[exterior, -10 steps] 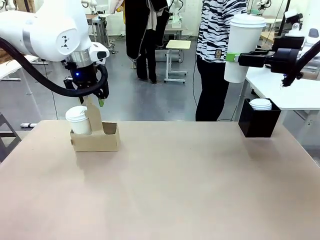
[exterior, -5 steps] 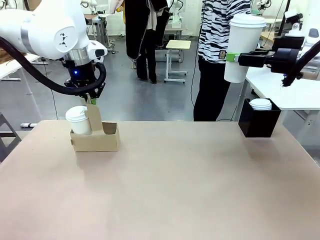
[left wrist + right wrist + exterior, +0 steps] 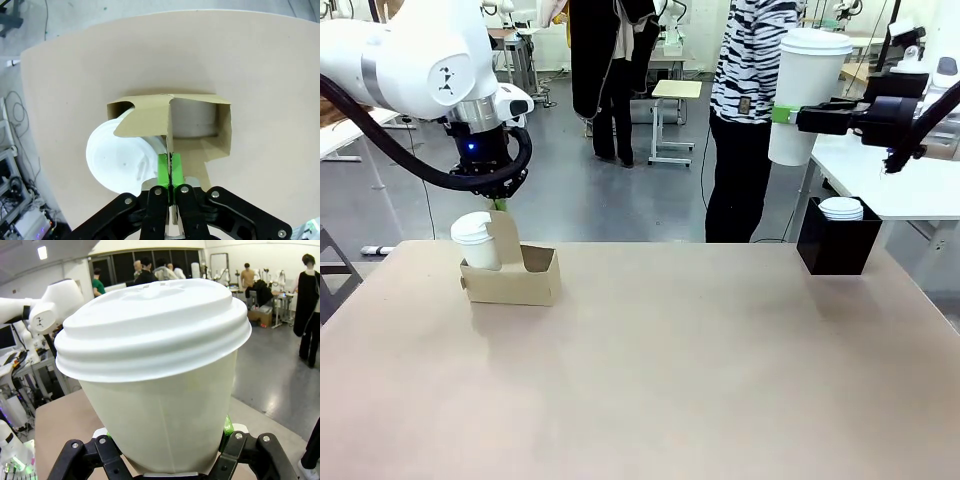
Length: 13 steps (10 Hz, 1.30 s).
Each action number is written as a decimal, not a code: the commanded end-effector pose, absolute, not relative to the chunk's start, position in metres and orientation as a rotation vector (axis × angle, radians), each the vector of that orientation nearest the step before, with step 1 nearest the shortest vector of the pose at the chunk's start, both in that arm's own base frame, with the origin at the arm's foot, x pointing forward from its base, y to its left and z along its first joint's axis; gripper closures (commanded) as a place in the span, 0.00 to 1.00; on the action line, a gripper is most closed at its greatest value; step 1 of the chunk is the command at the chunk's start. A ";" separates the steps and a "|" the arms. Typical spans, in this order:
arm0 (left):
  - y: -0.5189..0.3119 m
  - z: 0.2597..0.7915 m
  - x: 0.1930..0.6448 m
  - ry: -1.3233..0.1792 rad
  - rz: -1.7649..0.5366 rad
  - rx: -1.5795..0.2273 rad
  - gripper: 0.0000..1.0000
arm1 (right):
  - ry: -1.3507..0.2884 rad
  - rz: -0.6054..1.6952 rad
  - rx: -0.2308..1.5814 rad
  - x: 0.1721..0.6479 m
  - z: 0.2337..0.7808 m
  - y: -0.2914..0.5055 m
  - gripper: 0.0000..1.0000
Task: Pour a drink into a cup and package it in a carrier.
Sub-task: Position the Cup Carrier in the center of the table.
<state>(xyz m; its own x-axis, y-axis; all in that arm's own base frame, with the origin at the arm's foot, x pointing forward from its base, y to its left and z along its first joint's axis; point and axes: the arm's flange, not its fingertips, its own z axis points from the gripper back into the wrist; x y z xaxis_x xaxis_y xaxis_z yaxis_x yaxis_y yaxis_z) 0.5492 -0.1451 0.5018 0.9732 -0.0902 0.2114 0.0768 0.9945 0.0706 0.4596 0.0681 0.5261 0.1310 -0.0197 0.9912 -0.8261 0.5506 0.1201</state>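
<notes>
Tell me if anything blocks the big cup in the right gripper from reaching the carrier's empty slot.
Nothing visible stands between the big cup and the carrier. Its empty slot is open, beside the small cup. The left gripper, shut on the handle tab, sits close beside that slot and may crowd it.

L arm (image 3: 420,60) points down, jaws pinched shut; R jaws level, up high, clamped.
</notes>
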 end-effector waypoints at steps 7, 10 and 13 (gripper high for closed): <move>-0.178 0.590 0.495 -0.232 0.024 0.062 0.98 | -1.328 0.694 0.828 0.461 0.530 0.069 0.19; -0.228 0.629 0.429 -0.176 0.090 0.066 0.98 | -1.328 0.694 0.828 0.461 0.530 0.069 0.19; -0.275 0.626 0.366 -0.247 0.153 0.077 0.98 | -1.328 0.694 0.828 0.461 0.530 0.069 0.19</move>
